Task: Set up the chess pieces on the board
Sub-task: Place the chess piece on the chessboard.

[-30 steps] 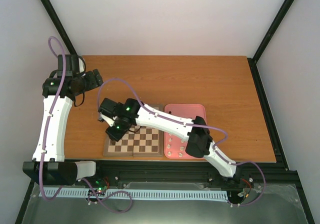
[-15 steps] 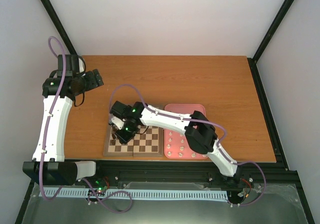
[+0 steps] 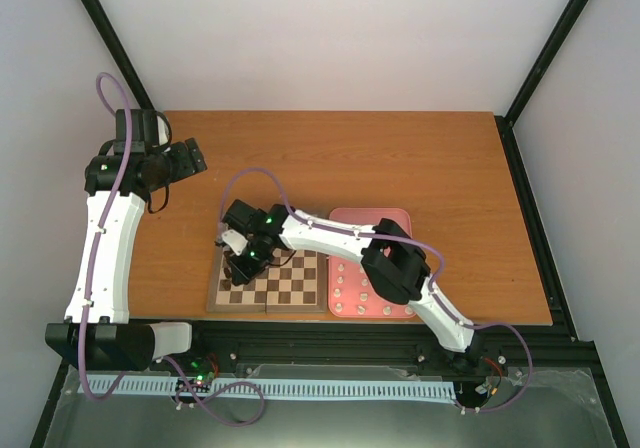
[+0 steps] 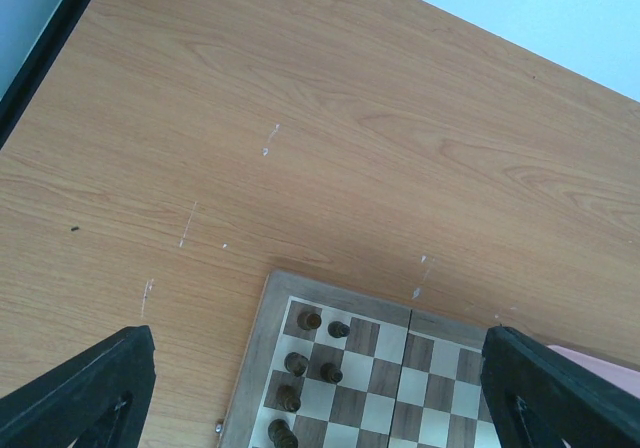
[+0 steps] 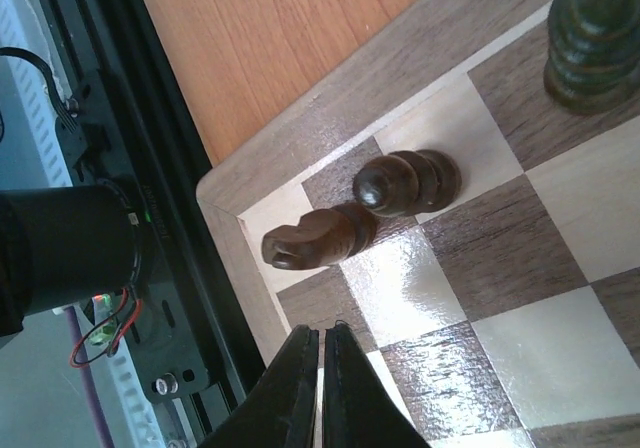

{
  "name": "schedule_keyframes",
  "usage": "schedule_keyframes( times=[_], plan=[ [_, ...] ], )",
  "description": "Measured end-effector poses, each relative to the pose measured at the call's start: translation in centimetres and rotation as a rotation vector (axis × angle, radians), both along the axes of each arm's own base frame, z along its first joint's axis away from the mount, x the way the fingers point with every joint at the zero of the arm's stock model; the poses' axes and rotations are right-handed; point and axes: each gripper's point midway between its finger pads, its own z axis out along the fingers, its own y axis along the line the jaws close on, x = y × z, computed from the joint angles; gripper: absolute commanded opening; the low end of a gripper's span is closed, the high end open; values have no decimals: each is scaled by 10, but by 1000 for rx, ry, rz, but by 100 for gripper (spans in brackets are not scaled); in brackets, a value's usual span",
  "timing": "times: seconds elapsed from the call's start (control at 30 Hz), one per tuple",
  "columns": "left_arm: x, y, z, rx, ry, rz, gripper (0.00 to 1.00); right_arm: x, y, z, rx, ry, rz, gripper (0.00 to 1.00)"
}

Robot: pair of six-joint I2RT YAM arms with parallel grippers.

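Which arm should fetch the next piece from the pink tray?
Probably right. The right gripper, shut and empty, hangs over the board beside the pink tray of cream pieces; the left gripper sits open far off at the left of the table.

I have lowered the right gripper (image 5: 320,336) over the left files of the board (image 3: 292,286); its fingers (image 5: 292,388) have closed together.
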Motion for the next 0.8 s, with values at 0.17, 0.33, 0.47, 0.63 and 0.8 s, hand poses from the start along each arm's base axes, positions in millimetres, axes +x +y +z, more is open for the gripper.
schedule_keyframes(
  times=[0.17,0.33,0.47,0.63,0.8],
  plan=[
    [0,0,0,1,0,1,100,-4,-3,-13,-21,26,0,3],
    [0,0,0,1,0,1,100,-4,-2,-23,-30,36,-6,3],
    [0,0,0,0,0,0,100,-4,-2,-29,-40,45,-7,3],
    [0,0,0,0,0,0,100,-4,2,-31,-33,53,-2,3],
    [0,0,0,1,0,1,100,-4,6,-31,-25,59,2,3]
  ],
)
